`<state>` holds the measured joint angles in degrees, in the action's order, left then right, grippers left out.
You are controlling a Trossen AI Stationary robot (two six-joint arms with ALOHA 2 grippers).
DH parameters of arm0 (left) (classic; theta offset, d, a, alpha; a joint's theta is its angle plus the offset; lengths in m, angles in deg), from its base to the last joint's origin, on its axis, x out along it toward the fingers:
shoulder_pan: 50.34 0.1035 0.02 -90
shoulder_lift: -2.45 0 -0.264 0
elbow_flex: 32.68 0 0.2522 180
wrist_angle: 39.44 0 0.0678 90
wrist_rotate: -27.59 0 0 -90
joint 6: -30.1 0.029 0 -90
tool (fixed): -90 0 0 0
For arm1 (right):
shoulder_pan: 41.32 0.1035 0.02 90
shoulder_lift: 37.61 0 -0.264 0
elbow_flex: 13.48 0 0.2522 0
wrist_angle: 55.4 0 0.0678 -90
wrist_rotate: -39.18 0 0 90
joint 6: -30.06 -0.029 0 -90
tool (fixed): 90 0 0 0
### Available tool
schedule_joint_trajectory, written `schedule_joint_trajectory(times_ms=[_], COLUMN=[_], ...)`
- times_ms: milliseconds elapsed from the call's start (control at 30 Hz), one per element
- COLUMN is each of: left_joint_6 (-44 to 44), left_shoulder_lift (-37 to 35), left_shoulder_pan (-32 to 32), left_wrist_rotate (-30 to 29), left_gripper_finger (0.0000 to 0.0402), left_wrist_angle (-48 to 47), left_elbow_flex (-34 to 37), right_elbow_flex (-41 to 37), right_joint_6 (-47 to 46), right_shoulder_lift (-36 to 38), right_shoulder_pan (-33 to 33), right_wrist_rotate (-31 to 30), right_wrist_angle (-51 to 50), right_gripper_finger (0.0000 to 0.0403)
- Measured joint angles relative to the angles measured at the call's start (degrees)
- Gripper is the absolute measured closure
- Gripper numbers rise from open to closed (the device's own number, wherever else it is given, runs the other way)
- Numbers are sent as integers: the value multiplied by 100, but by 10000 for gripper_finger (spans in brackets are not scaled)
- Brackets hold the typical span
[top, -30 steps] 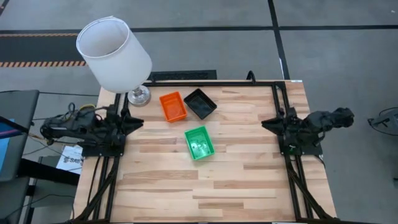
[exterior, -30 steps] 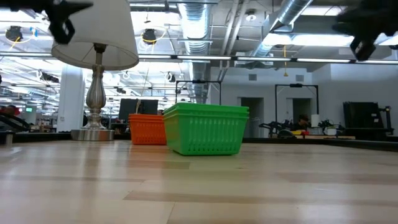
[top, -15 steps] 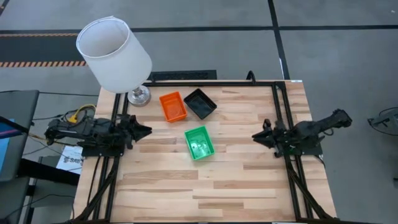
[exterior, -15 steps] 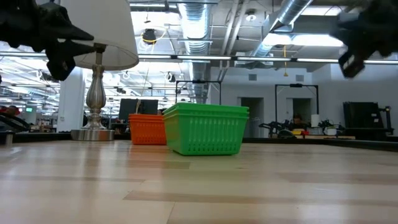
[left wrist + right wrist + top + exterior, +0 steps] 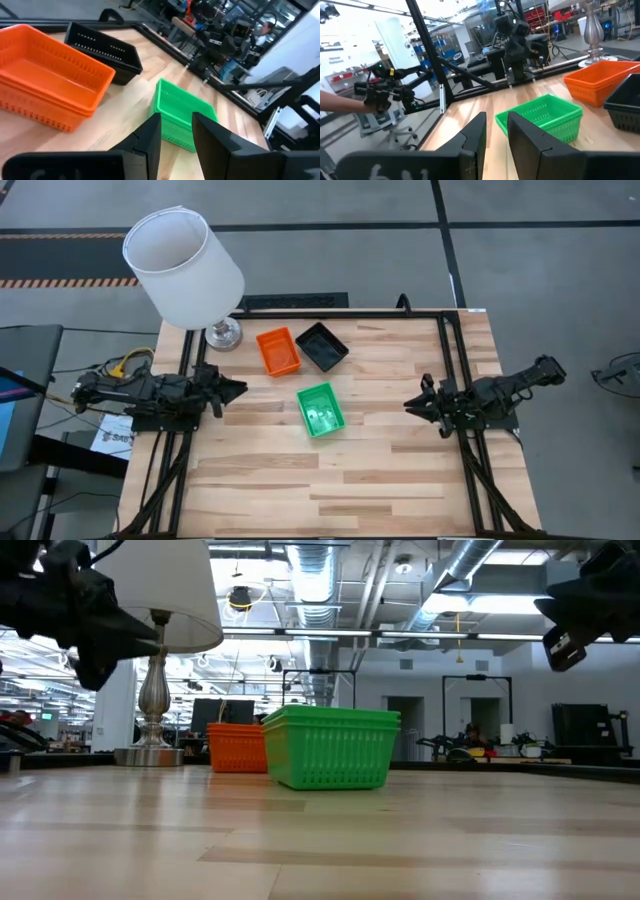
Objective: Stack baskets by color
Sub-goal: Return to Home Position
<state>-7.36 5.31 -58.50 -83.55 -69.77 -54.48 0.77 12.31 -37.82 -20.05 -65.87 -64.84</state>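
An orange stack of baskets (image 5: 278, 351) and a black one (image 5: 322, 346) rest on their bottoms side by side at the table's far middle. A green stack (image 5: 320, 410) stands nearer, in the middle. My left gripper (image 5: 236, 390) hovers at the table's left side, pointing toward the baskets, its fingers (image 5: 150, 140) a little apart with nothing between them. My right gripper (image 5: 410, 404) hovers at the right side, pointing toward the green stack (image 5: 545, 117), a little open and holding nothing. Both are well clear of every basket.
A lamp with a white shade (image 5: 183, 265) stands on its metal foot (image 5: 222, 335) at the far left corner, beside the orange stack. A black frame rail (image 5: 340, 313) runs along the far edge. Bare wood lies in the near half of the table.
Both arms have come down. Each has swung its gripper out from its side of the table toward the middle. The left one now points toward the right edge and the right one toward the left edge. The baskets have not moved.
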Motion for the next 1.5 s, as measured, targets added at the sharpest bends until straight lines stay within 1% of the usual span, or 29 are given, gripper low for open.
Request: schedule_joint_trajectory(times_ms=[100, 200, 300, 400, 467, 767, 967, 1200, 1267, 1333, 1400, 1433, 1500], left_joint_6=[190, 849, 1512, 2059, 2298, 2358, 2345, 2330, 2330, 2327, 2329, 2329, 2329], left_shoulder_lift=[6, 73, -129, -284, -256, -173, -173, -173, -173, -173, -173, -173, -173], left_shoulder_pan=[-2, -3, -2, -2, -2, 7, 7, 7, 7, 7, 7, 7, 7], left_wrist_rotate=[197, 563, 1026, 1264, 1378, 1355, 976, 997, 997, 997, 999, 997, 999], left_gripper_finger=[305, 305, 305, 305, 305, 305, 305, 306, 306, 306, 306, 306, 306], left_wrist_angle=[499, 814, 1159, 1885, 1975, 1955, 2014, 2017, 2017, 2017, 2017, 2017, 2017], left_elbow_flex=[313, 341, 479, 722, 742, 747, 751, 758, 758, 758, 760, 761, 762], right_elbow_flex=[-2, -2, -4, -4, -4, -9, -9, -11, -11, -13, -13, -13, -13], right_joint_6=[75, 100, 294, 561, 625, 745, 879, 873, 485, -455, -1220, -1367, -1331], right_shoulder_lift=[0, -2, -2, -2, -4, -4, -4, -4, -4, -13, -53, -93, -129], right_shoulder_pan=[-8, -5, -5, -5, -5, -5, -5, -5, 25, 128, 251, 298, 312], right_wrist_rotate=[0, 0, 0, 0, 0, -4, -21, -28, 161, 487, 286, 61, -245], right_wrist_angle=[-7, -7, 17, 26, 12, -56, -82, -104, -124, -152, -143, -129, -100], right_gripper_finger=[301, 301, 301, 301, 301, 301, 301, 301, 301, 301, 301, 301, 301])
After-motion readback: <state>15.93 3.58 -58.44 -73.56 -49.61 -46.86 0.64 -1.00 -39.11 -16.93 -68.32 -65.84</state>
